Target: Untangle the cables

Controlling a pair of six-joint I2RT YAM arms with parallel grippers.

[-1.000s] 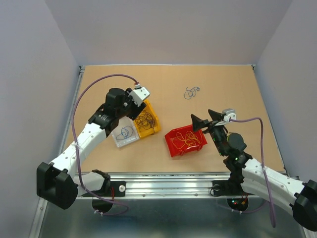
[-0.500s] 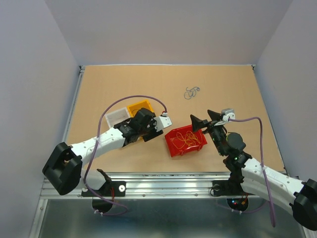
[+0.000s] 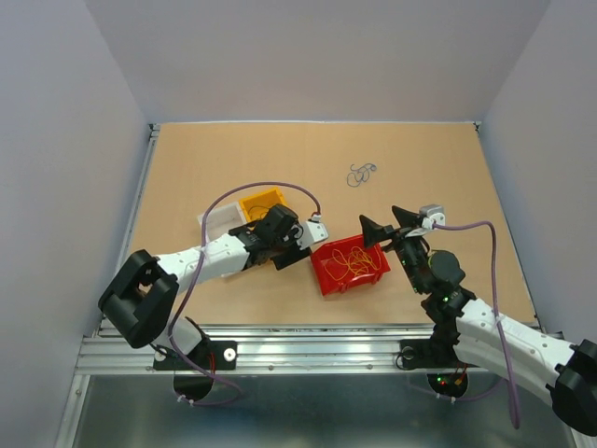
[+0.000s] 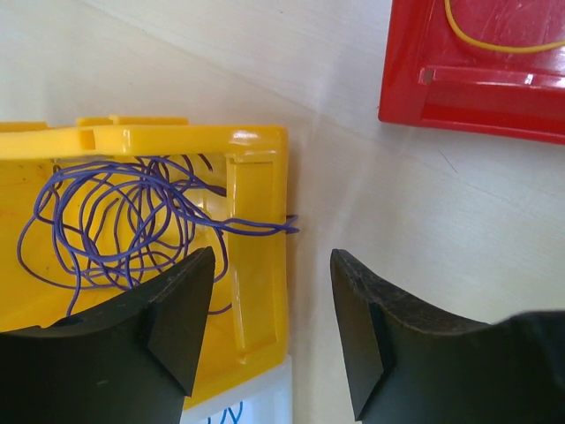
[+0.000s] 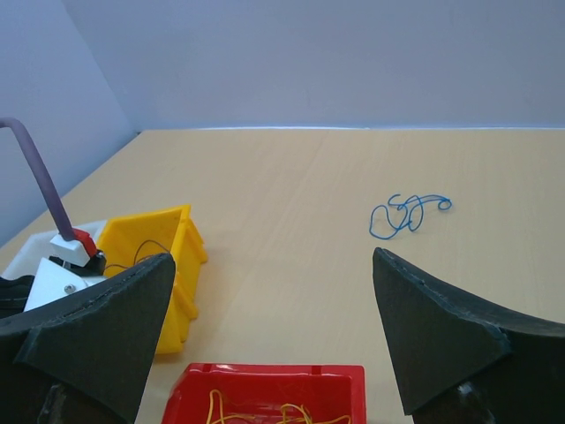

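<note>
A loose blue cable (image 3: 361, 174) lies on the far table, also seen as a cable (image 5: 408, 215) ahead of my right gripper. Dark purple-blue cables (image 4: 115, 221) are bunched in the yellow bin (image 4: 256, 221), with one strand hanging over its wall. Yellow cables (image 3: 350, 261) lie in the red bin (image 3: 328, 280). My left gripper (image 4: 269, 291) is open low over the yellow bin's corner, one finger above the bin and the other above the table. My right gripper (image 5: 274, 261) hangs open above the red bin (image 5: 353, 380), holding nothing.
A white bin (image 3: 216, 219) stands against the yellow bin (image 3: 261, 200) on its left; a bit of blue wire (image 4: 221, 413) shows in it. The red bin's edge (image 4: 477, 97) is a short gap from the yellow bin. Grey walls surround the table.
My left arm has dropped from above the bins and stretched right, its wrist now low between the yellow and red bins. The yellow and white bins sit further back-left. The right arm is still.
</note>
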